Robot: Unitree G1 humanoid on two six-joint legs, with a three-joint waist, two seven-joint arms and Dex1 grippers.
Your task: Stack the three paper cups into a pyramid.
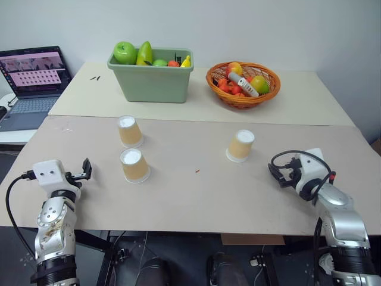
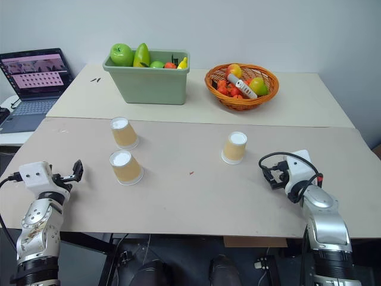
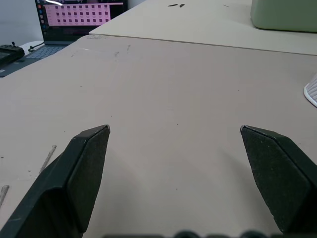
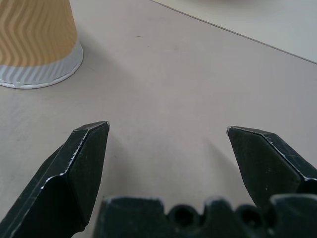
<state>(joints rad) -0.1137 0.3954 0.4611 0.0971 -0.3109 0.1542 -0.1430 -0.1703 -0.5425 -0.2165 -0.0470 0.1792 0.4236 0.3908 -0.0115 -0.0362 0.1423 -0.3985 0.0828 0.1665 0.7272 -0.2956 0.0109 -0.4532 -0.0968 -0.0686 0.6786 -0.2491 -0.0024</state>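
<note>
Progress: none visible. No cup stacked, no base pair set; all three paper cups stand upside down and separate on the tan table top.

Nearest the table's front edge, both arms sit low at the two corners. Left gripper hangs near the left edge, fingers spread wide apart, nothing between them; its wrist view shows bare table ahead. Right gripper near the right front, fingers likewise spread and empty, pointing toward the right-hand cup.

Mid-table: near left cup, with the far left cup just behind it, close but apart. Right cup stands alone, well apart from that pair, with open board between. A small red speck lies in that gap.

Judgement: left pair could serve as the base if nudged together; the right cup would then go on top. All of that is left to do.

Room: wide free surface in the centre and front. The seam where the front board meets the rear table runs just behind the far left cup.

Farther back: green bin of fruit and orange basket, clear of the working area. Laptop off the left side.
</note>
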